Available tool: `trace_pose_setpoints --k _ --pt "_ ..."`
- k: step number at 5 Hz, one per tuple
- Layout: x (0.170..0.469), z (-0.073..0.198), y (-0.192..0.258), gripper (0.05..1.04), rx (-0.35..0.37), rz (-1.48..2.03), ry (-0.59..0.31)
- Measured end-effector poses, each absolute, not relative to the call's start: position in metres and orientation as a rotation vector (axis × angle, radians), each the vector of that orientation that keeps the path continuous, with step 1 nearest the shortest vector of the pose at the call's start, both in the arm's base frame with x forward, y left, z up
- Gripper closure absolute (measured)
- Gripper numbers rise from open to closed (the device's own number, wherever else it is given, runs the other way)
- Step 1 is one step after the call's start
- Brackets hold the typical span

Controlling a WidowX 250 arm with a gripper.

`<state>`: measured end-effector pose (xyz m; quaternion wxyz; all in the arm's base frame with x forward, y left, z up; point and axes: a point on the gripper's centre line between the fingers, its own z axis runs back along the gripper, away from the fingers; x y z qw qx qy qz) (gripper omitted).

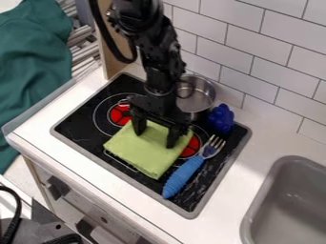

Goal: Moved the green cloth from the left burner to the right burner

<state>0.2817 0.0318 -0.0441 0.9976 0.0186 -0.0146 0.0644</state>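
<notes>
"Where's the gripper [155,137]?"

"Above the stove [115,89], fingers spread wide, tips at the green cloth [143,151]; whether it grips, I cannot tell."

"The cloth?"

"Between left burner [119,114] and right burner [191,147], near a blue-handled fork [183,175]; a metal pot [198,95] behind."

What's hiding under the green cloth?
The cloth lies on the black stove top, and some of the right burner peeks out past its edge. Anything under its middle is covered, so I can't tell.

Toy kitchen: stovetop [81,138], sink [284,190], tiled wall [261,52].
</notes>
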Motion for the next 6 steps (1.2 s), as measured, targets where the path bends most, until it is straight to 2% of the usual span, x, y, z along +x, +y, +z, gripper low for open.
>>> trace_pose_setpoints --k 2,3,4,5,6 --pt "0.274 -0.038 0.025 0.085 0.048 0.126 -0.031" --pt "0.286 -0.024 0.026 0.085 0.051 0.104 -0.089" --pt "0.294 0.002 0.03 0.085 0.07 0.111 -0.153" --pt "0.295 0.016 0.031 0.085 0.075 0.124 -0.178" --pt "0.287 0.027 0.032 0.085 0.081 0.153 -0.151"
